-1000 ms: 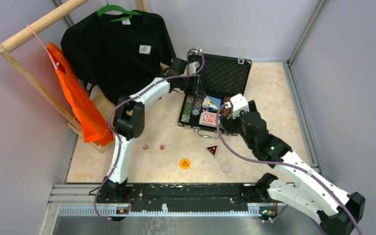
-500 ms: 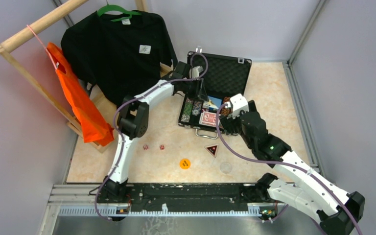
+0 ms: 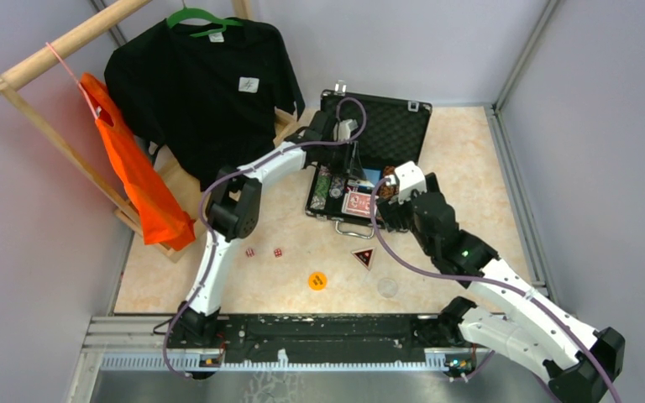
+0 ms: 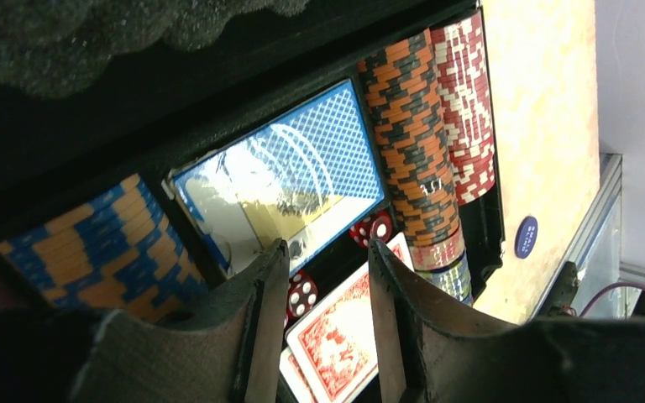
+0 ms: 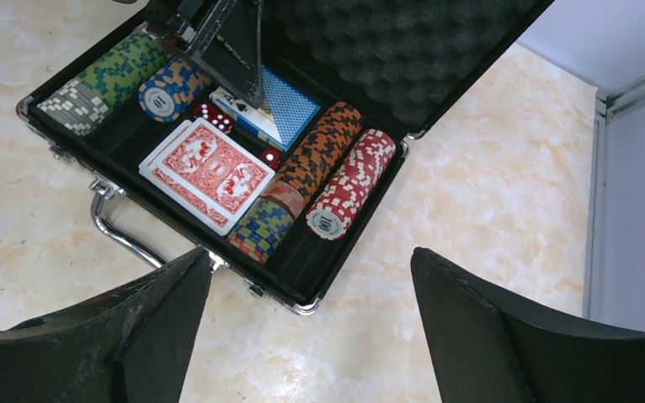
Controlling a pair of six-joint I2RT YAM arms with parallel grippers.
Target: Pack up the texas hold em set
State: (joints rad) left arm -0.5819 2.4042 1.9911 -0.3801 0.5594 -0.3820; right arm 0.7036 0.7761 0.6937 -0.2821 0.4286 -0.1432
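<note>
The black case [image 3: 411, 109] lies open with its foam lid [image 5: 403, 50] up. Inside are striped chip rows [image 5: 348, 185], red-backed cards [image 5: 210, 172], a blue-backed deck [image 4: 302, 176] and red dice [image 4: 302, 294]. My left gripper [image 4: 323, 277] is open and empty, just above the cards and dice in the case middle [image 3: 353, 170]. My right gripper [image 5: 311, 256] is wide open and empty, above the case's front right corner [image 3: 389, 210]. Two red dice [image 3: 264, 252], an orange round token [image 3: 317, 280], a triangular token [image 3: 364, 257] and a clear round token [image 3: 387, 287] lie on the table.
A black T-shirt [image 3: 206, 84] and an orange bag [image 3: 138, 176] hang on a wooden rack [image 3: 67, 42] at the back left. The case handle [image 5: 117, 231] points toward the arms. A blue token [image 4: 526, 237] lies right of the case. Grey walls enclose the table.
My left gripper has moved slightly right over the case. The right arm has stayed still.
</note>
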